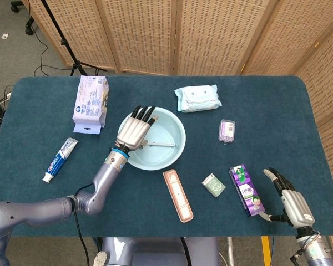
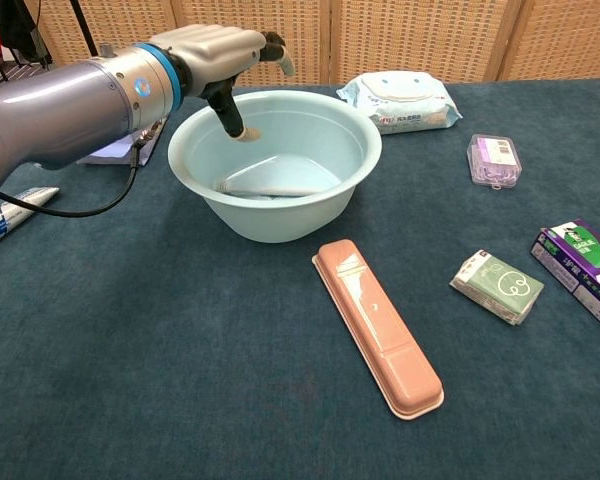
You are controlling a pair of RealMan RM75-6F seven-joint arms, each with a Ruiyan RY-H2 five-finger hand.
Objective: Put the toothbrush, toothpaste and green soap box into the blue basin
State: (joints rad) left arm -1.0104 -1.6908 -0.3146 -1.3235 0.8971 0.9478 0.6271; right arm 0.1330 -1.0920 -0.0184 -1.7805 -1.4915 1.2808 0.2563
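Left hand (image 1: 134,132) sits over the near-left rim of the blue basin (image 2: 355,130), fingers loosely spread and holding nothing; in the chest view the thumb points down into the bowl and the other fingers (image 2: 277,52) reach out over it. The toothbrush (image 2: 270,189) lies flat on the bottom of the basin, not touching the hand.

Right hand (image 1: 291,203) is way off at the near-right corner of the table, fingers apart, nothing in it, just beside the purple box (image 1: 246,189) but not touching it.

The toothpaste (image 1: 60,159) lies on the blue cloth well left of the basin. The green soap box (image 2: 497,286) sits on the table between the pink toothbrush case (image 2: 377,324) and the purple box. Wet wipes pack (image 1: 197,98) is behind the basin, to the right.
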